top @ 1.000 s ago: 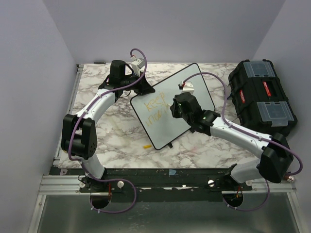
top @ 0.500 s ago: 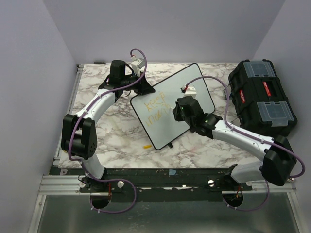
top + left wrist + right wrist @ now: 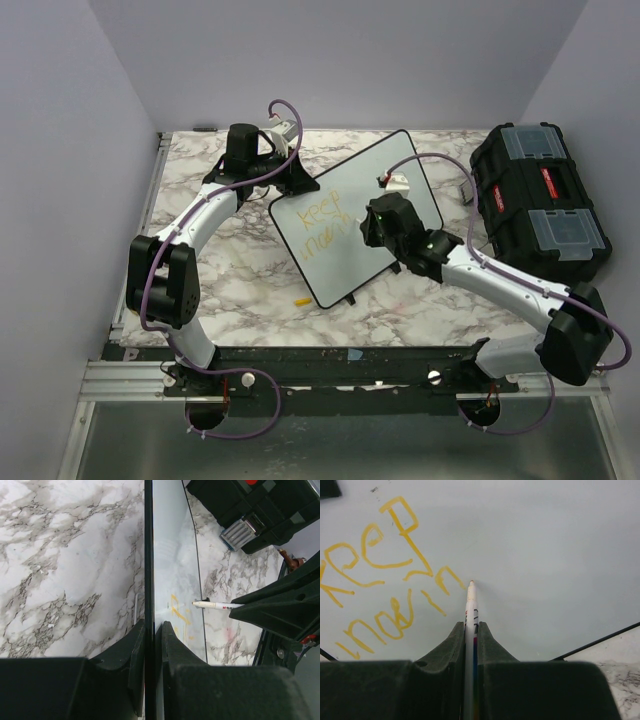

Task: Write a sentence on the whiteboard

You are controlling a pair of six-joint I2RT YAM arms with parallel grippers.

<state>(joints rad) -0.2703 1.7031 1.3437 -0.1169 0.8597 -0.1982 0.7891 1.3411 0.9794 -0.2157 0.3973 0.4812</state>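
The large flat white rectangular whiteboard is glossy and smooth, its thin black rim dull. The yellow-orange handwritten sentence sits on it as thin, faint ink. The white-and-grey marble-patterned table looks smooth, with a soft sheen. At 3 o'clock, the black plastic toolbox is matt, its lids translucent. The slim white plastic marker is smooth. The left gripper and right gripper are matt black plastic. At 6 o'clock is a ribbed grey metal rail.

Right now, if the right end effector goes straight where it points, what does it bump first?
The whiteboard. The right end effector is shut on a marker whose tip leads, aimed at bare board beside the yellow writing. It may be touching; depth is unclear.
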